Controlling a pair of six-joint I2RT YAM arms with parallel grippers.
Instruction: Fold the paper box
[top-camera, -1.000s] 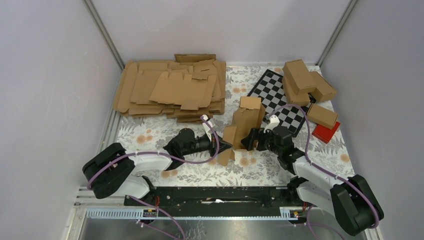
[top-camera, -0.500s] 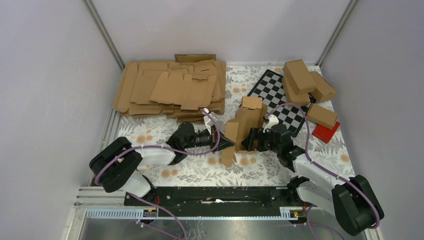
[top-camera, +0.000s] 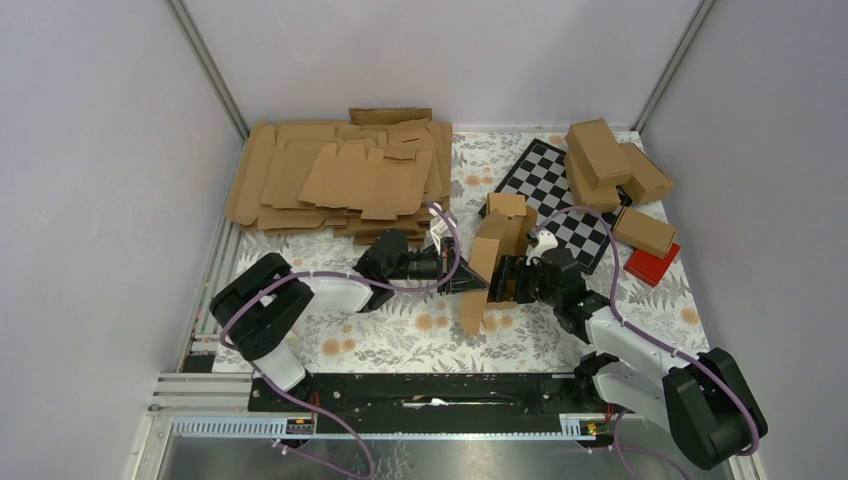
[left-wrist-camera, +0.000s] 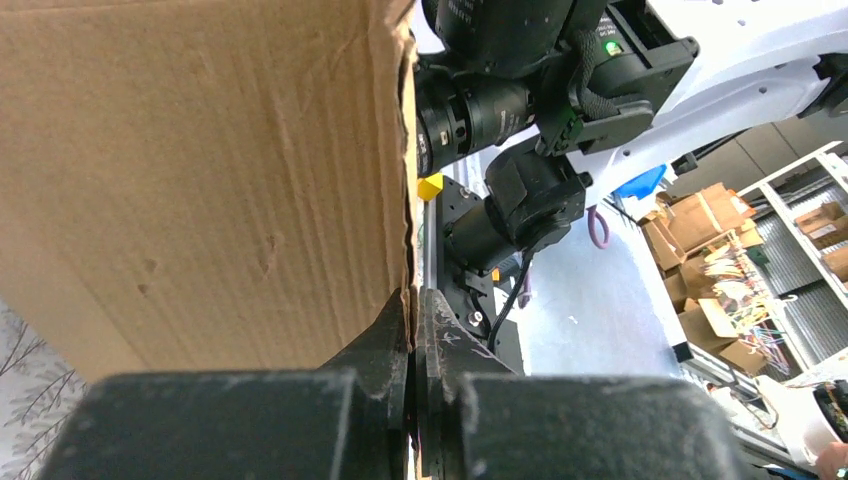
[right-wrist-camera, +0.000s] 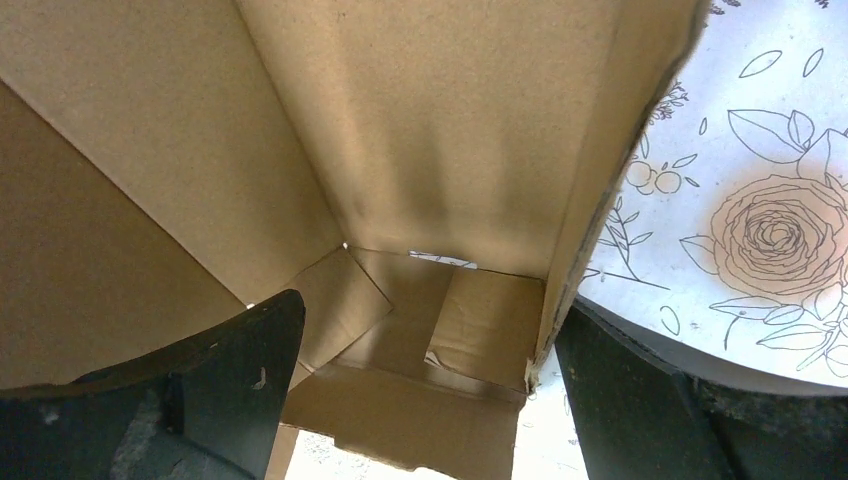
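Note:
The paper box is a half-formed brown carton that stands tilted between my two grippers, with one flap up at its far end and one hanging down at the near end. My left gripper is shut on the edge of a box panel; in the left wrist view the cardboard fills the left side and its edge is pinched at the jaws. My right gripper is open at the box's open end. The right wrist view looks into the box's hollow inside, and the gripper has its fingers wide apart.
A heap of flat brown blanks lies at the back left. A checkerboard lies behind the box. Several finished cartons and a red block sit at the back right. Enclosure walls stand on three sides.
My left gripper has moved right and farther away, keeping hold of the box panel. The box has shifted right and tilted more, close against the right gripper, which has barely moved.

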